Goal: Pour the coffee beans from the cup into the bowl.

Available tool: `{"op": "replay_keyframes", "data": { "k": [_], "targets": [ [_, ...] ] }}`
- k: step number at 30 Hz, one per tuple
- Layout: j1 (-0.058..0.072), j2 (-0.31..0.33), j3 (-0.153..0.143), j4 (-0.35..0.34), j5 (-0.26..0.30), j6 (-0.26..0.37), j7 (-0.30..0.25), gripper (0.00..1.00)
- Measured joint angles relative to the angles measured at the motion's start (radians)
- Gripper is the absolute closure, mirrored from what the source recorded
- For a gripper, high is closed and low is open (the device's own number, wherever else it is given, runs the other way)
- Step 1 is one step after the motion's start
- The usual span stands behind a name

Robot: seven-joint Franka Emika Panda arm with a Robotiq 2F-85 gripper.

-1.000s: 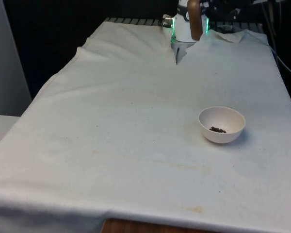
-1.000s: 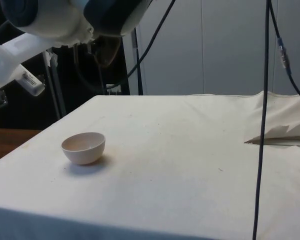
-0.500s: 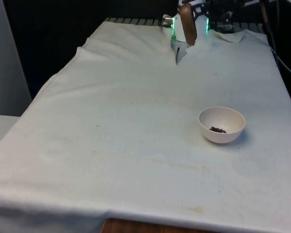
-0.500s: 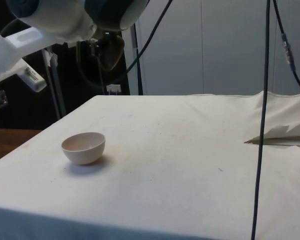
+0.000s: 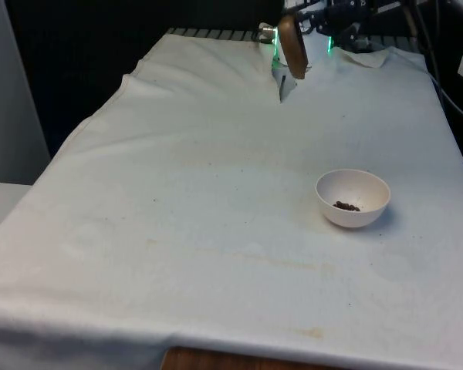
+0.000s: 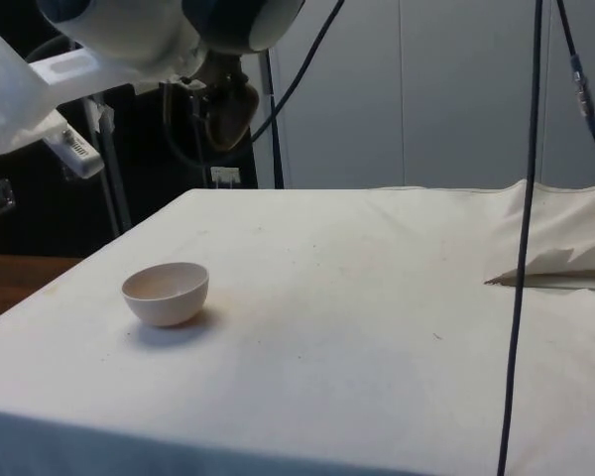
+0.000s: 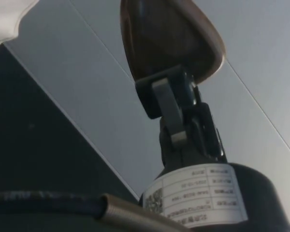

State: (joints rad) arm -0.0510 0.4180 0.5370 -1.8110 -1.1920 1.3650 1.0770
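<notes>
One white cloth covers the whole worktop, marked with faint brown stains. High over its far end, the gripper pinches a brown cup by its rim, fingers pressed onto it; the cup is tilted well off upright. The white bowl stands on the cloth toward the front view's right, well apart from the cup, with a few coffee beans in its bottom.

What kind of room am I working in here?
Probably a lab or test bench, not a kitchen: a table under a stained white cloth, dangling cables, black curtains behind, and just a bowl while the gripper holds a brown cup.
</notes>
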Motion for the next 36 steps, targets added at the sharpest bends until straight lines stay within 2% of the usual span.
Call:
{"op": "replay_keyframes", "data": {
  "k": [5,13,21,31,36],
  "targets": [
    [0.000,-0.016,-0.020,-0.021,0.023,0.034,0.009,1.00],
    [0.000,-0.059,-0.075,-0.080,0.075,0.126,0.020,1.00],
    [0.000,-0.087,-0.118,-0.130,0.111,0.200,0.027,1.00],
    [0.000,-0.118,-0.167,-0.189,0.150,0.289,0.029,1.00],
    [0.000,-0.128,-0.180,-0.204,0.163,0.312,0.029,1.00]
  ]
}}
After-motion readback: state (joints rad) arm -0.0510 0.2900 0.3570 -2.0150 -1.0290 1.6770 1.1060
